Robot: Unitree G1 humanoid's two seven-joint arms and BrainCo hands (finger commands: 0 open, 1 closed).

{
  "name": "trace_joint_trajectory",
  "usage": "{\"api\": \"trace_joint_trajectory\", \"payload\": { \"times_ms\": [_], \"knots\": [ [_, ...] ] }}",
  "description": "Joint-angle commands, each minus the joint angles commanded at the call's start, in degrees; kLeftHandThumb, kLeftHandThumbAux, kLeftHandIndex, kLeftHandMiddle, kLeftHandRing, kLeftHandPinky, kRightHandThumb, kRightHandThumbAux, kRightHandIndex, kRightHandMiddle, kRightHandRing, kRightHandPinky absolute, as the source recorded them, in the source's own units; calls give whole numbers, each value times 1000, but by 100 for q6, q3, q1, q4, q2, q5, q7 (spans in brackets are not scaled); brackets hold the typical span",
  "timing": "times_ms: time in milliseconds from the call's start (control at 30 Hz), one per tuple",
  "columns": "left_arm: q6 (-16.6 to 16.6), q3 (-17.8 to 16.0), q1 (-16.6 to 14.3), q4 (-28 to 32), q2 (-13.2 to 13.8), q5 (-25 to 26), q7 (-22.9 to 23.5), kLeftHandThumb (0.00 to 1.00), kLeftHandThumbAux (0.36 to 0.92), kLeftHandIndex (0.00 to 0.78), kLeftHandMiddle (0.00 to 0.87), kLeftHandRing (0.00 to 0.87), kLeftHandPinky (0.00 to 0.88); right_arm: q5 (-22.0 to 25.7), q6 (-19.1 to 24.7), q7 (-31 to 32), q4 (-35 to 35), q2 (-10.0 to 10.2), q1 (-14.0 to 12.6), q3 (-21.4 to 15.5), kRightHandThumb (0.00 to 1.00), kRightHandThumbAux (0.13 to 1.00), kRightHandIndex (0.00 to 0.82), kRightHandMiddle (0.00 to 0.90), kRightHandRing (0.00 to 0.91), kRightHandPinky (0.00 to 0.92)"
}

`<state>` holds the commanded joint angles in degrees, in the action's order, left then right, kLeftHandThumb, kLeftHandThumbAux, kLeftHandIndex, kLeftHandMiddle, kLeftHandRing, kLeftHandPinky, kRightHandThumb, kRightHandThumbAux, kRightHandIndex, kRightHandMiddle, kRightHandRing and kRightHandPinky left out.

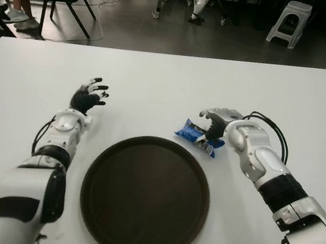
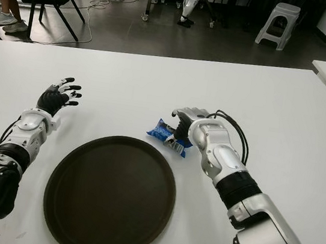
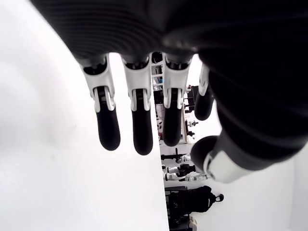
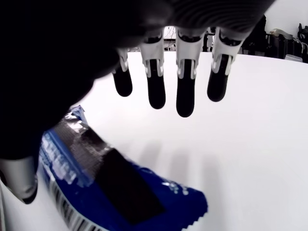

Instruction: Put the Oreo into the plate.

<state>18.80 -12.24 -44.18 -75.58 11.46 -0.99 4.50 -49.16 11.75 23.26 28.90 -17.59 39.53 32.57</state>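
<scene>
The blue Oreo packet (image 1: 199, 137) lies flat on the white desk (image 1: 229, 83), just beyond the far right rim of the round brown plate (image 1: 145, 195), close to it but not on it. Its long axis runs slantwise, from a far end nearer the desk's middle to a near end that points toward the desk's right edge. The right hand (image 1: 219, 122) hovers right over that near end, palm down; in its wrist view the packet (image 4: 115, 190) sits under the palm and thumb while the four fingers (image 4: 185, 94) reach out straight past it, spread apart and closed on nothing. So the packet lies beneath and behind the fingertips, and I judge the fingers must curl down and back around it before any lift toward the plate.

The left hand (image 1: 89, 97) shows well apart from the packet, beside the plate's far left rim, its fingers (image 3: 142, 130) apart and holding nothing. The right hand is clearly the nearer one.

Count: one packet, one plate, two hands.
</scene>
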Motion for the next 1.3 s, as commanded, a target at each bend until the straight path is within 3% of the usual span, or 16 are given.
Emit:
{"api": "trace_joint_trajectory", "payload": {
  "times_ms": [467,1300],
  "knots": [
    [10,-13,-10,-2,-21,18,3,158,684,160,254,276,321,36,-24,-163,409,171,62,72,0,559,185,226,244,254],
    [-13,-8,-37,0,-54,24,9,160,722,148,246,270,314,179,45,-621,1279,415,325,10,0,568,164,212,209,206]
  ]
}}
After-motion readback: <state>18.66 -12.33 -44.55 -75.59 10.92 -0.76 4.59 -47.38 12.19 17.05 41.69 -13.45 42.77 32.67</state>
